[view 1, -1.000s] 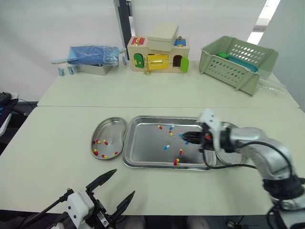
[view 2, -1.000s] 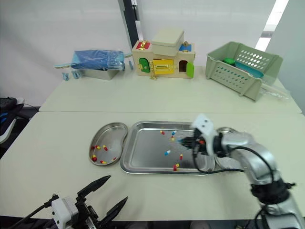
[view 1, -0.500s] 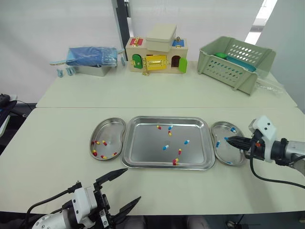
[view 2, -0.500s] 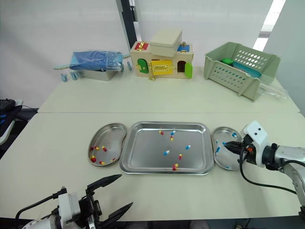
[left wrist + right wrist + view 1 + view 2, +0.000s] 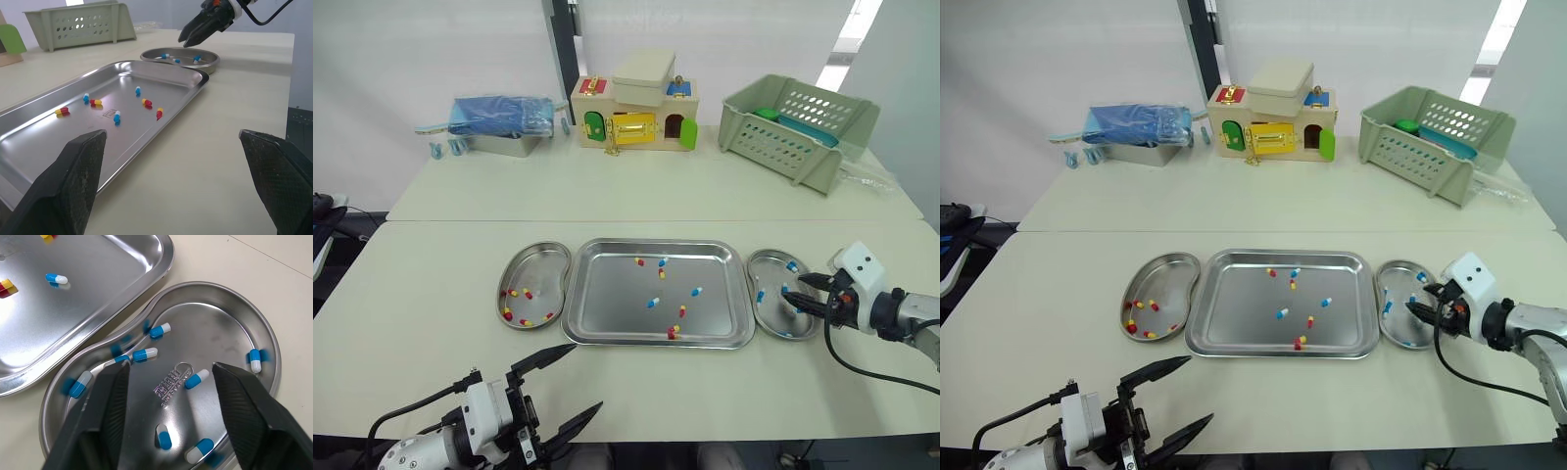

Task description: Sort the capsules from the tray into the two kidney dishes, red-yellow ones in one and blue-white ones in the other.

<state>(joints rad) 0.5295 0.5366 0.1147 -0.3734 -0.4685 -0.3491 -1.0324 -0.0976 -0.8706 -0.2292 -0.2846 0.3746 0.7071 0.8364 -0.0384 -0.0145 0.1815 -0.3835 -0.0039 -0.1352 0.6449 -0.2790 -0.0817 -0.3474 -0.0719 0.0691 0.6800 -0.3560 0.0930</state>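
Note:
A steel tray [image 5: 607, 284] in the middle of the table holds several loose capsules, among them a blue-white one [image 5: 697, 291] and a red-yellow one [image 5: 682, 311]. The left kidney dish [image 5: 540, 274] holds red-yellow capsules [image 5: 512, 292]. The right kidney dish [image 5: 773, 315] holds several blue-white capsules [image 5: 197, 378]. My right gripper [image 5: 803, 292] hovers low over the right dish, open, with nothing between its fingers [image 5: 112, 421]. By the table's front edge, left of the tray, my left gripper [image 5: 573, 382] stands wide open and empty.
Along the far side of the table stand a blue bag on a metal box [image 5: 499, 117], a wooden toy house [image 5: 636, 113] and a green plastic basket [image 5: 798, 127]. Bare tabletop surrounds the dishes.
My right gripper went from over the tray's right part, shut on a blue capsule, to the right dish, and its fingers have now opened there. The left gripper stayed open in place.

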